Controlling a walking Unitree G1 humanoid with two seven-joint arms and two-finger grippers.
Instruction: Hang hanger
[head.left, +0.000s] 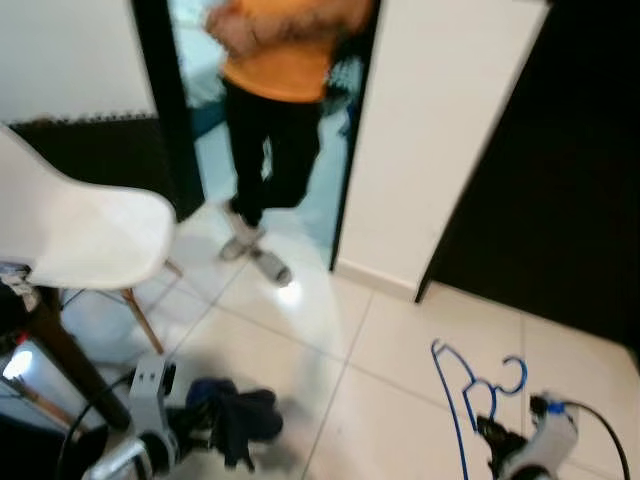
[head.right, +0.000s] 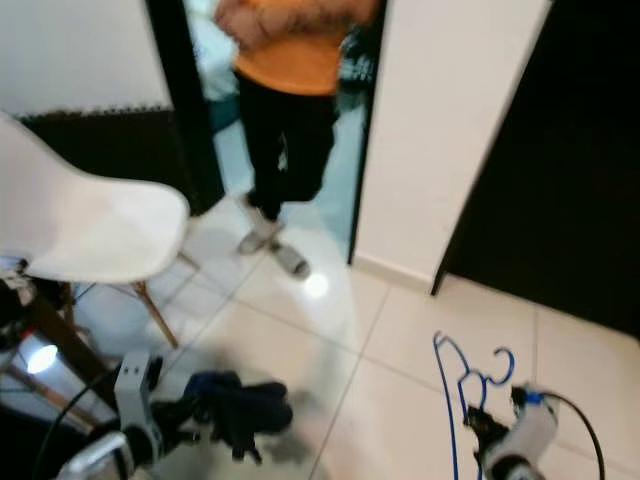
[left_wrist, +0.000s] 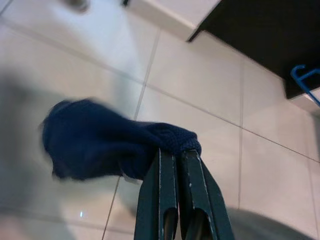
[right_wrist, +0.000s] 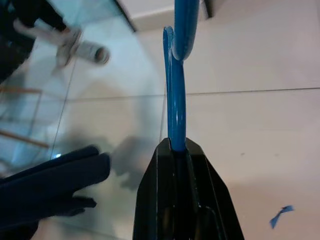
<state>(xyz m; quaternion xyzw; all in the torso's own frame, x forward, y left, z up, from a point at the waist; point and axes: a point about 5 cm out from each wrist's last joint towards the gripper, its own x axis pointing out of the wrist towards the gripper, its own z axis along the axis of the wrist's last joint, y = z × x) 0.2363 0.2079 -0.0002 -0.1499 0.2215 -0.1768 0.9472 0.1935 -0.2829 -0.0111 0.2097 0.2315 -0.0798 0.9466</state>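
Both grippers sit low at the near edge of the head views, each carrying something. Right gripper (head.left: 492, 432): fingers clamped on one blue wire hanger (head.left: 470, 385), gripped low on its frame so the hook end stands up and away from the wrist; probably held this way to keep the hook free for catching a rail. Right wrist view confirms the blue wire running straight out from between the closed black fingers (right_wrist: 200, 200), hook curling at the far end. Left gripper (head.left: 190, 418): fingers pinched together on a dark navy knit garment (head.left: 235, 415), which bunches and droops from the fingertips; cloth slack, not spread. Likely being carried to go with the hanger, though that is a guess. No rail or rod visible, so hanging looks some way off. Count: one hanger, one garment, two grippers, both occupied. Surroundings: pale tiled floor (head.left: 400, 360); one white shell chair (head.left: 85, 230) with wooden legs on robot's left; one person (head.left: 270, 120) in orange top and black trousers standing in the doorway ahead; white wall panel (head.left: 440, 130) beside a dark panel (head.left: 570, 190) to the right. Head views blurred.
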